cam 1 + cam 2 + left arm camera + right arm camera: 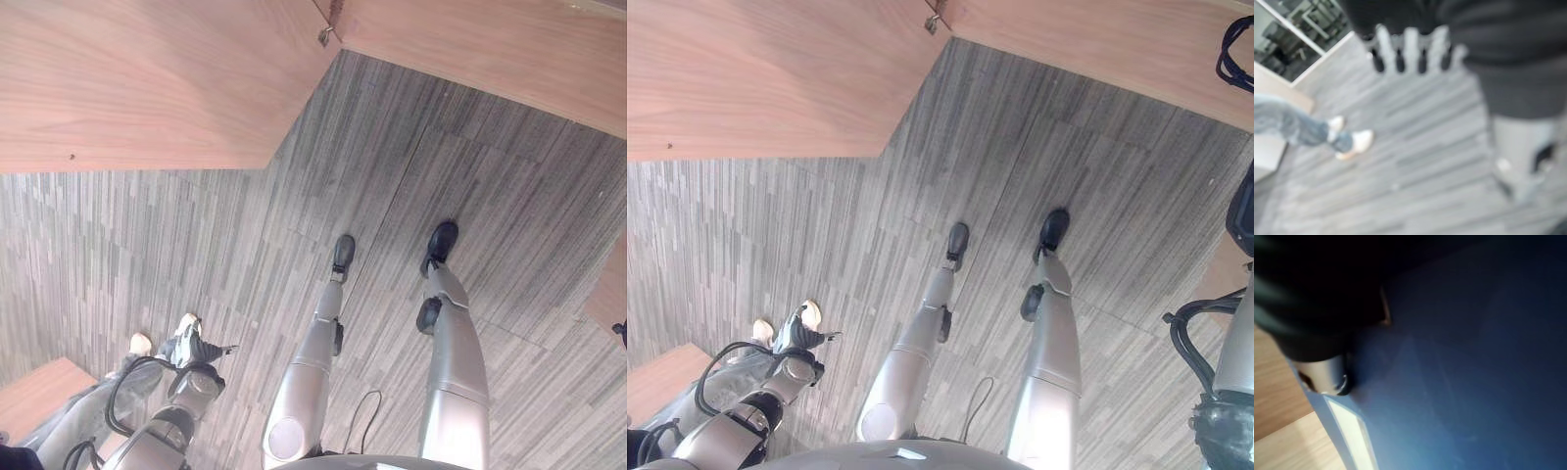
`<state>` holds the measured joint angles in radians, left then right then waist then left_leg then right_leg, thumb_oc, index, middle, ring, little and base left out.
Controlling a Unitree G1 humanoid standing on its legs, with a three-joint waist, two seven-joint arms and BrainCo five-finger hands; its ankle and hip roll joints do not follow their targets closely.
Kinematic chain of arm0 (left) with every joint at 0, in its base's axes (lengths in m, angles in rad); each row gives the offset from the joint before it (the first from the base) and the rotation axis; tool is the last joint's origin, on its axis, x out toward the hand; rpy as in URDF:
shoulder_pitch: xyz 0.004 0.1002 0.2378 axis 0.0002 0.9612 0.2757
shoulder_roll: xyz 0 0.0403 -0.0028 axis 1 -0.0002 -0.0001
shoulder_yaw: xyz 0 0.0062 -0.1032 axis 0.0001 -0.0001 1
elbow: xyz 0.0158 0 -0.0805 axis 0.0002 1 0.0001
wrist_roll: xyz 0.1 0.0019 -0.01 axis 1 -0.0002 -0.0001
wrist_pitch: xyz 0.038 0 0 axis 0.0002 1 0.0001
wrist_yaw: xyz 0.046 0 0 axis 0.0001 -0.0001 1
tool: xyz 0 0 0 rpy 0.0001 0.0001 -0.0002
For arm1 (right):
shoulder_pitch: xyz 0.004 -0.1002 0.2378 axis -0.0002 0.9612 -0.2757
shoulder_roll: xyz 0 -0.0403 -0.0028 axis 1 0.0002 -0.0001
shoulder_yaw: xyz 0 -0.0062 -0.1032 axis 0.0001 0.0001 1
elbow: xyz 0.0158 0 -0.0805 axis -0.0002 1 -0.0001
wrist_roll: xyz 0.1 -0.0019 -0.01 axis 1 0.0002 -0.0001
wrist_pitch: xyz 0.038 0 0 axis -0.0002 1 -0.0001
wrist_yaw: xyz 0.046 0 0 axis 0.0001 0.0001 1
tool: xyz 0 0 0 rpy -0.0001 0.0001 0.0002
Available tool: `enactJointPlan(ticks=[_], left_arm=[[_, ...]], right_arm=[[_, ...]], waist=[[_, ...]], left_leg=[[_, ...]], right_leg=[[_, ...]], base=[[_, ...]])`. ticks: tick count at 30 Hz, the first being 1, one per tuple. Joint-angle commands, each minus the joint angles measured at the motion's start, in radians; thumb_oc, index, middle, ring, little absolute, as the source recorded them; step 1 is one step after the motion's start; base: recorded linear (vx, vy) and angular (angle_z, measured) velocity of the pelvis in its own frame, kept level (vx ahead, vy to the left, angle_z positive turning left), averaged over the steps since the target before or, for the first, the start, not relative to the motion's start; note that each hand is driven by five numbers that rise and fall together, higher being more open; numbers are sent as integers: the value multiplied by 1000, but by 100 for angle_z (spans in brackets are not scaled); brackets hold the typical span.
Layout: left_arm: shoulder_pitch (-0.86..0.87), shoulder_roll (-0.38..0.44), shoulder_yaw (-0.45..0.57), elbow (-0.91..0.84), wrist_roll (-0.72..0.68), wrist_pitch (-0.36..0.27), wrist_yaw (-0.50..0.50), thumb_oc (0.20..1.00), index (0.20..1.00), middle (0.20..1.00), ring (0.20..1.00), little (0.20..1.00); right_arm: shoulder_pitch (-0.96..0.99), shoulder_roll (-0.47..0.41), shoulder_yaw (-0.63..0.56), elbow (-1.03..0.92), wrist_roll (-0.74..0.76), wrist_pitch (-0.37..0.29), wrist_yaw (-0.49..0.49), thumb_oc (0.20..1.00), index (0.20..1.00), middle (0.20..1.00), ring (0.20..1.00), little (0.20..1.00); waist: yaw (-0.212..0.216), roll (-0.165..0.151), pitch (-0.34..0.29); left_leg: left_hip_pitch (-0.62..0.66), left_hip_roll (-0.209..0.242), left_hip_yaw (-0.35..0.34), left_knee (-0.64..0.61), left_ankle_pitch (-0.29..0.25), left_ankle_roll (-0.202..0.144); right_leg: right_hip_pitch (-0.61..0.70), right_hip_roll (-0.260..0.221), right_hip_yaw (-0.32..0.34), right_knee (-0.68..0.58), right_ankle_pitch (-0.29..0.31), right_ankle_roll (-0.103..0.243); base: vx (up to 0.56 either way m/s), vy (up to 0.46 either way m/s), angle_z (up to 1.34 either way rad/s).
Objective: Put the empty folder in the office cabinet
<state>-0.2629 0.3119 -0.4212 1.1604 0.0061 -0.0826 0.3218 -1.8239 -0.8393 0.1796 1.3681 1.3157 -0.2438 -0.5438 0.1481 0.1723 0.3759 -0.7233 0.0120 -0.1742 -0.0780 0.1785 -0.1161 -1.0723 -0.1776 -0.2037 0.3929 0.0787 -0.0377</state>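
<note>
From my remote station, left to right. At 7 o'clock in the left eye view hangs my left hand (201, 351), over the grey striped carpet floor (392, 176). The left wrist view adds what the head camera cannot resolve: the fingers (1410, 49) run straight and side by side with slim gaps between them, relaxed, gripping nothing. Just beside this hand stands a person in blue jeans (1288, 128) with pale shoes (1354, 142); the head views give the shoes from above, the wrist view the leg from the side.

At 11 o'clock a light brown wooden cabinet panel (147, 78) spreads across the head views, and a second wooden panel (490, 49) runs from 12 to 2 o'clock, with a small metal fitting (324, 36) where the two meet.

My right hand (1322, 374) appears in its own wrist view as a dark ribbed cover and one silver finger lying against the flat blue plastic folder (1459, 382). I cannot tell whether the hand is curled round it. The folder lies close against the hand, over a pale wooden surface (1283, 431). Its white-labelled edge (1354, 433) runs from 10 toward 5 o'clock, and I take this for the long axis; which end leads I cannot tell.
</note>
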Motion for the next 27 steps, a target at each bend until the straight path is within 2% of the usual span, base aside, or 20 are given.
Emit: enactJointPlan(ticks=[1, 16, 17, 18, 27], left_arm=[[65, 32, -24, 84, -11, 30, 31, 1000, 1000, 1000, 1000, 1000], [64, 40, -12, 90, -11, 31, 37, 1000, 1000, 1000, 1000, 1000], [68, 39, -11, 89, -11, 33, 36, 1000, 1000, 1000, 1000, 1000], [66, 41, -9, 87, -13, 33, 35, 1000, 1000, 1000, 1000, 1000], [73, 48, -1, 81, -12, 36, 24, 1000, 1000, 1000, 1000, 1000]], right_arm=[[24, -3, 89, -52, -34, -80, -12, 200, 200, 200, 200, 200], [25, 10, 97, -51, -25, -76, 17, 200, 200, 200, 200, 200], [26, 10, 94, -51, -22, -74, 20, 285, 285, 285, 285, 285], [27, 9, 95, -50, -20, -72, 24, 1000, 1000, 1000, 1000, 1000], [32, -4, 118, -23, -37, -33, 52, 1000, 1000, 1000, 1000, 1000]], waist=[[-5, 18, -77], [-7, 6, -75], [-6, 6, -76], [-7, 4, -76], [-9, 1, -75]], left_leg=[[219, 103, 38, -9, -181, -104], [222, 94, 41, -9, -197, -96], [224, 94, 41, -9, -198, -95], [224, 94, 42, -9, -198, -95], [234, 98, 45, -9, -202, -97]], right_leg=[[57, -1, 102, 13, -135, 169], [53, -3, 116, 21, -129, 170], [52, -3, 118, 20, -128, 171], [52, -2, 120, 18, -127, 171], [56, 3, 125, 17, -128, 170]], base=[[0, 0, 0], [1, 2, 0], [0, 0, 0], [0, 0, 0], [0, 0, 0]])
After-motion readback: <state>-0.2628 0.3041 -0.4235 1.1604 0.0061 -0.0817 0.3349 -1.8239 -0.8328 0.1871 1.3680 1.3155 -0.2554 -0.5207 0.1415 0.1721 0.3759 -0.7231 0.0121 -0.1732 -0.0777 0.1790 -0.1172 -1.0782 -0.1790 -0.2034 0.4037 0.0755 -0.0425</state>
